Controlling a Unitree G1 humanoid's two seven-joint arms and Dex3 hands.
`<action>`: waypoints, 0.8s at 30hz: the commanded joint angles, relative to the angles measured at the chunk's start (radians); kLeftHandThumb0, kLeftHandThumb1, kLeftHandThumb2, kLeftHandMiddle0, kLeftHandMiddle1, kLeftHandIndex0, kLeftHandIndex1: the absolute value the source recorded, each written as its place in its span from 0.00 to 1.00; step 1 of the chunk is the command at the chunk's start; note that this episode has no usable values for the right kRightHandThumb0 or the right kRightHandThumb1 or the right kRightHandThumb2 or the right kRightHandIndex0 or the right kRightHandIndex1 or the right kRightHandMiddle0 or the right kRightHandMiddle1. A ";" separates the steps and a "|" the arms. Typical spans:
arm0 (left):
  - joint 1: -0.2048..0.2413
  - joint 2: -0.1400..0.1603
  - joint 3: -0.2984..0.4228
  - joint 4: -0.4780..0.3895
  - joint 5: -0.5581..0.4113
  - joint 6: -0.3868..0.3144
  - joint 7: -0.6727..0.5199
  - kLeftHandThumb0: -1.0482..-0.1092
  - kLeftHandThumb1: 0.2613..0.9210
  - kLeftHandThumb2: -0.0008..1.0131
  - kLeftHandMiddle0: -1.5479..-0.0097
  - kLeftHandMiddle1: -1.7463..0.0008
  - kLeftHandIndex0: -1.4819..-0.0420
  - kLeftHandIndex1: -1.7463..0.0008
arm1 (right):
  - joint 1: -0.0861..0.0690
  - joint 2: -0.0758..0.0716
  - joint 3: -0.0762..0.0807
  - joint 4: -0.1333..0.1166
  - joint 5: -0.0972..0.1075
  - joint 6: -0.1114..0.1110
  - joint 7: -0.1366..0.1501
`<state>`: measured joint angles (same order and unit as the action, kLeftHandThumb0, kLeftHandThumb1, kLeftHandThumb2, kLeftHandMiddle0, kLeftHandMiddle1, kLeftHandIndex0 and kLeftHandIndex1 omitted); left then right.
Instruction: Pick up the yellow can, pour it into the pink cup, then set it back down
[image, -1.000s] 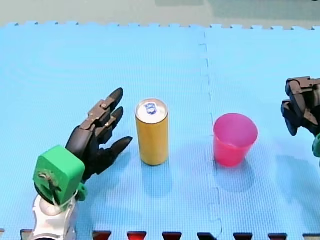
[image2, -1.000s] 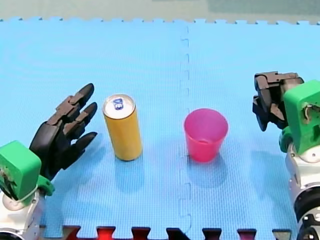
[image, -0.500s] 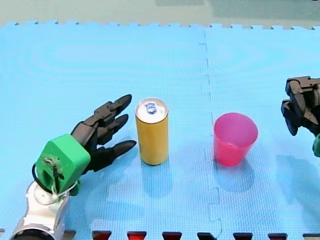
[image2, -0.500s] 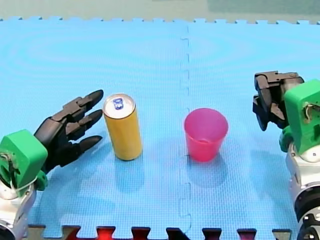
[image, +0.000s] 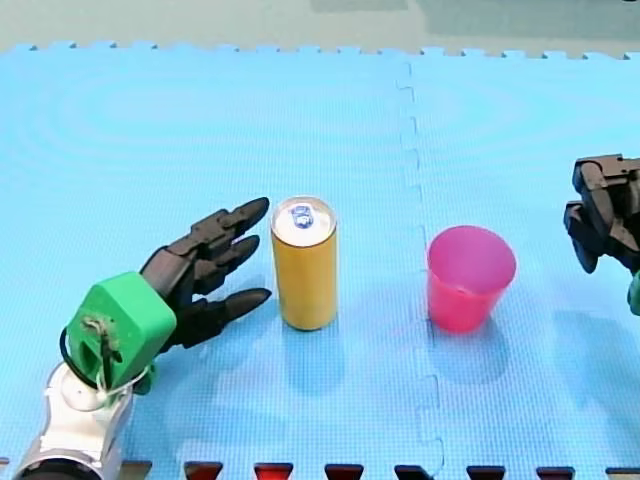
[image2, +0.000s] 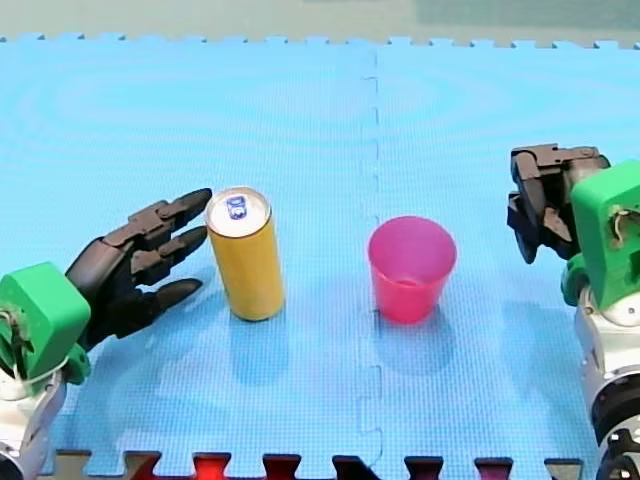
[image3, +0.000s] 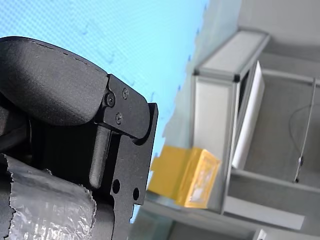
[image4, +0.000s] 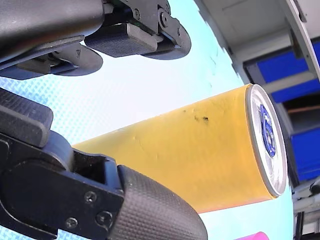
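Stage: pick-up of the tall yellow metal can (image: 305, 270) is judged to be pending; no grasp is being shown, and pouring and set-down are not yet done.
Can location: the can is standing upright on the blue interlocking foam mat (image: 300, 100), left of the mat seam, pull-tab end up.
Cup location: the pink plastic cup (image: 468, 280) is standing mouth-up on the mat, to the right of the can and apart from it.
Left hand: the black three-finger left hand (image: 198, 280) is being held just beside the can, uncurled, with nothing gripped. Contact between the upper fingertip and the can's rim cannot be told.
Wrist detail: in the second wrist view the can (image4: 190, 150) is being flanked by fingers (image4: 135, 37) on either side of its wall.
Right hand: the right hand (image2: 545, 200) is being kept at the mat's right edge, beyond the cup, curled on nothing.
Risk, tipping: the can is tall and narrow. If one finger lands first, it is likely to be pushed over or slid towards the cup.
Risk, slip: the wall looks smooth. A weak or high grip could let the can rotate during tilting.
Risk, spill: the light cup could be knocked by the can, or missed if the can's mouth is misaligned.
Risk, set-down: a tilted release on the soft mat could topple the can.
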<state>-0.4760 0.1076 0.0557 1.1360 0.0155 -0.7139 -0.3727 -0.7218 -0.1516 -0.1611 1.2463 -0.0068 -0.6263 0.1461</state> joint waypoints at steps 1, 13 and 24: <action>-0.005 -0.001 0.004 0.011 -0.010 -0.009 -0.010 0.00 0.96 0.01 0.74 0.99 0.75 0.99 | 0.000 -0.006 -0.002 0.001 0.005 0.005 0.001; -0.016 -0.053 -0.023 -0.018 -0.001 0.070 0.006 0.00 0.90 0.00 0.73 0.99 0.76 0.99 | 0.001 -0.003 -0.002 0.004 0.001 0.005 -0.005; -0.025 -0.086 -0.029 -0.018 -0.001 0.084 0.029 0.00 0.92 0.01 0.72 0.99 0.74 0.99 | 0.004 -0.001 -0.001 0.000 0.000 0.002 -0.010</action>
<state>-0.4959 0.0224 0.0275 1.1177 0.0168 -0.6329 -0.3466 -0.7203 -0.1506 -0.1620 1.2488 -0.0087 -0.6225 0.1386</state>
